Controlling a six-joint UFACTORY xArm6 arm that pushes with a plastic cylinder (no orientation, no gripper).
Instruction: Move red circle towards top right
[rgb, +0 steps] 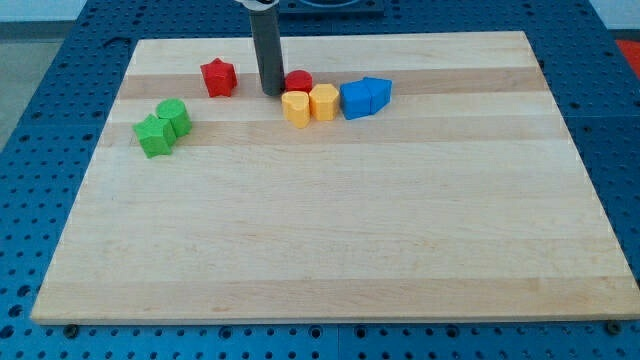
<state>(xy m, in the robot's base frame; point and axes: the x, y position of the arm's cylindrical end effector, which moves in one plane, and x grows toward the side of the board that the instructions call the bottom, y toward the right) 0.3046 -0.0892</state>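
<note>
The wooden board (330, 250) is offering open room toward the view's top right, where the red circle (299, 81) is lying just right of the tip (270, 92) (a bare rod, clamping nothing), with two yellow blocks (309, 104) crowding its lower side.

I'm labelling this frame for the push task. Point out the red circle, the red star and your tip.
red circle block (300, 80), camera view, top face.
red star-shaped block (218, 76), camera view, top face.
my tip (270, 92), camera view, rod's lower end.
</note>
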